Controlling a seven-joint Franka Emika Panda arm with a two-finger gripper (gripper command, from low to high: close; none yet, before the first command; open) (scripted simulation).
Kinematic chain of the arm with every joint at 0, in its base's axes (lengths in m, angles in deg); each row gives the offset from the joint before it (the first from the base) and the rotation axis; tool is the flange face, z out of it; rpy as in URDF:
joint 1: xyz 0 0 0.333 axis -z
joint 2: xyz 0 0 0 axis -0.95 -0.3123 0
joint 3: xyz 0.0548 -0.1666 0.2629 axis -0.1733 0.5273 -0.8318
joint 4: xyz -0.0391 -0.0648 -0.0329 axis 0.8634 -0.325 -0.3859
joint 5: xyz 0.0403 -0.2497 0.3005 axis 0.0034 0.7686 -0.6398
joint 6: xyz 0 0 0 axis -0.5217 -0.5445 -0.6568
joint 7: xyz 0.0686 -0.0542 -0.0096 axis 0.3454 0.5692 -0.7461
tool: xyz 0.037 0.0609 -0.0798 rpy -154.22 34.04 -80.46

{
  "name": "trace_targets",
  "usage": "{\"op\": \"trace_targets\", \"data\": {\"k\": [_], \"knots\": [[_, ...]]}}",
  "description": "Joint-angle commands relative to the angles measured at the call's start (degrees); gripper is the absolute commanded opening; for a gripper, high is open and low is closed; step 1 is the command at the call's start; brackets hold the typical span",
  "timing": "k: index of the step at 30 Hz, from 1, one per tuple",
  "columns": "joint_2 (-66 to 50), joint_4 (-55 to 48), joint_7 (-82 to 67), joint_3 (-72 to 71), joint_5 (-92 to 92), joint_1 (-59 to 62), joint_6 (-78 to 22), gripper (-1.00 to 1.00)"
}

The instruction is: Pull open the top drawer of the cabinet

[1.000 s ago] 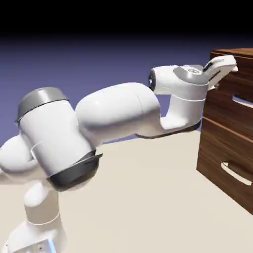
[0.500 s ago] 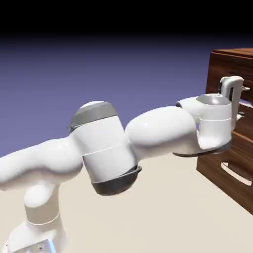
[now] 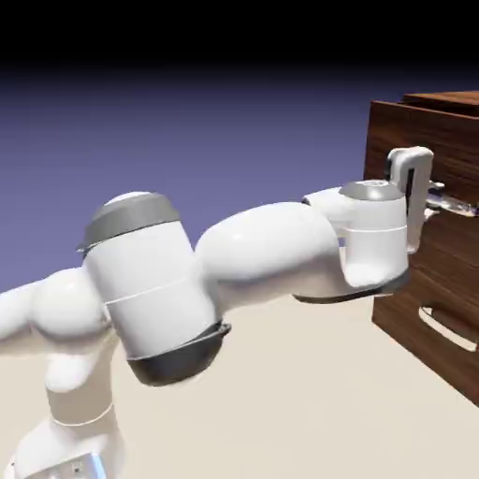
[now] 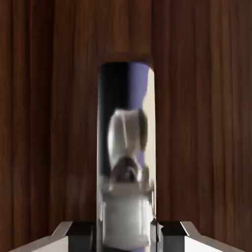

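Note:
The cabinet (image 3: 409, 301) stands at the exterior view's right edge. Its top drawer (image 3: 442, 138) juts out a little past the lower drawer front. My gripper (image 3: 433, 197) is at the top drawer's silver bar handle (image 3: 458, 205), shut on it. In the hand view the handle (image 4: 126, 147) runs as a shiny bar up the middle, against the dark wood of the drawer front (image 4: 202, 123). It sits between my gripper's (image 4: 126, 235) two grey fingertips (image 4: 75, 235), which press on it from both sides.
The lower drawer (image 3: 440, 351) with its own silver handle (image 3: 447, 329) sits shut under the top one. My white arm (image 3: 262, 257) stretches across the beige table (image 3: 281, 402) from the lower left.
My hand came down onto the top drawer's handle and the jaws closed on it. The arm then drew back to the left, and the drawer front came out with it.

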Motion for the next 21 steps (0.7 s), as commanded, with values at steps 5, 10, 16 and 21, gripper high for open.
{"op": "trace_targets", "data": {"k": [5,10,16,21], "knots": [[1.1,10.1,0.3,-5.5,-0.8,10.3,-0.9,-1.00],[3.2,19.3,0.0,-11.0,-2.2,20.7,-0.6,-1.00],[6.5,28.2,-1.1,-16.5,-4.5,32.1,1.3,-1.00],[8.6,32.3,-1.9,-19.2,-6.1,38.3,3.4,1.00]]}}
